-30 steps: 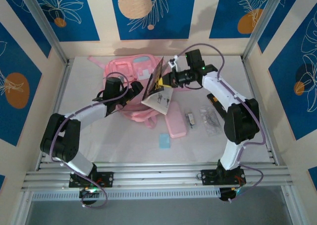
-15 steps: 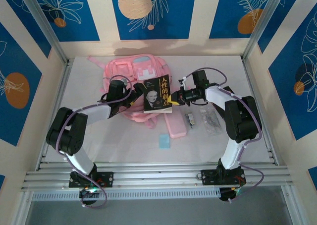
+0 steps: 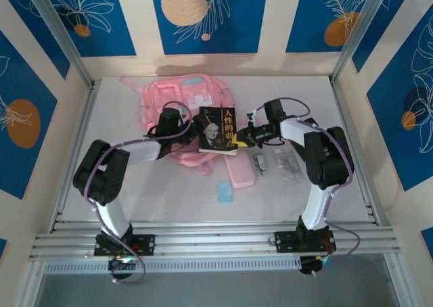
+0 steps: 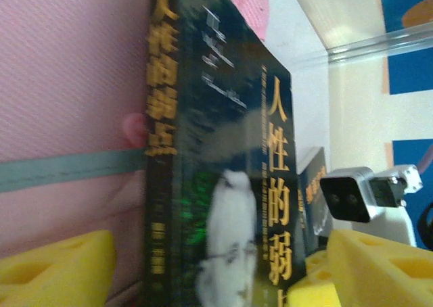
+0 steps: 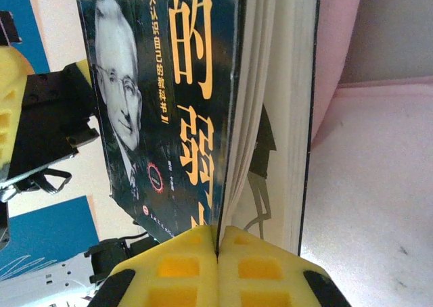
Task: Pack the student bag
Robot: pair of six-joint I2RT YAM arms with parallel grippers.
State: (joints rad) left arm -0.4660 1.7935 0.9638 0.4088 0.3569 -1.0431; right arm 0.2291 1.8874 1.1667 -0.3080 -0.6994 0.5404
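**Top external view.** The student bag [image 3: 181,99], a soft pink backpack, lies flat on the far half of the table [image 3: 135,199], front side up. A dark book [image 3: 218,129] with yellow lettering is held above the bag's near right edge, cover up. The left gripper [image 3: 192,128] meets the book at its spine side. The right gripper [image 3: 241,139] meets it at the opposite edge. A flat pink pencil case [image 3: 240,169] lies on the table just near of the book. A small blue card [image 3: 224,192] lies nearer again.

**Left wrist view.** The left gripper [image 4: 216,276] straddles the book [image 4: 223,151], its spine towards the camera. The jaws stand wide. One yellow pad [image 4: 54,270] sits clear of the spine, with pink fabric showing in the gap, so this pincer holds nothing. The bag [image 4: 67,70] lies behind the book.

**Right wrist view.** The right gripper [image 5: 217,253] is closed, its pads pressed together on the front cover of the book [image 5: 176,84]. The page block hangs slightly away from the pinched cover.

**Step in hand.** The book is probably being passed or steadied between the two arms, ahead of loading into the bag.

**Next move.** The left jaws would need to close squarely on the whole book. The bag's opening must then be found, and no open mouth can be made out here.
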